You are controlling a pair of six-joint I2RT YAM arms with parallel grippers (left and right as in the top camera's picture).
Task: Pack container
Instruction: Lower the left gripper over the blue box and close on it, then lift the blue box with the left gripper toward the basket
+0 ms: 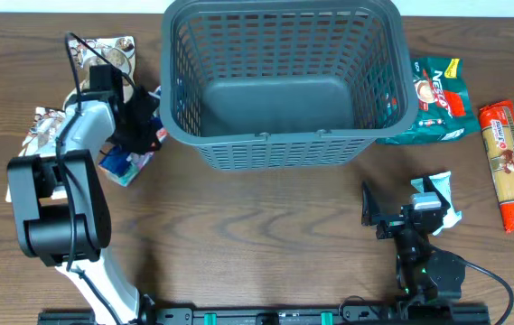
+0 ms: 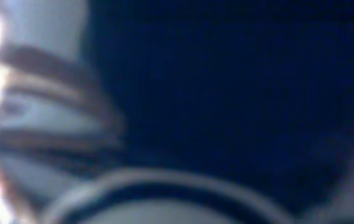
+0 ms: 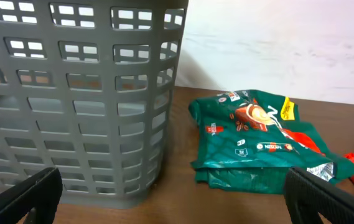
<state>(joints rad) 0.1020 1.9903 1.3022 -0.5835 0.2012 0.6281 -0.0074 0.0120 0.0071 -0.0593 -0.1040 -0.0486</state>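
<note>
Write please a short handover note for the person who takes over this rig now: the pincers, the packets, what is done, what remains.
Left pincer: down on the blue packet, left of the basket; whether it grips the packet is unclear.
Right pincer: open, holding nothing, facing the basket and the green packet.
Done: nothing is packed; the basket is empty.
Left: all packets, among them the orange packet, lie on the table and must go in.

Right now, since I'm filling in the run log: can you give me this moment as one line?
container: empty | left pincer: low at blue packet, grip unclear | right pincer: open, holding nothing
</note>
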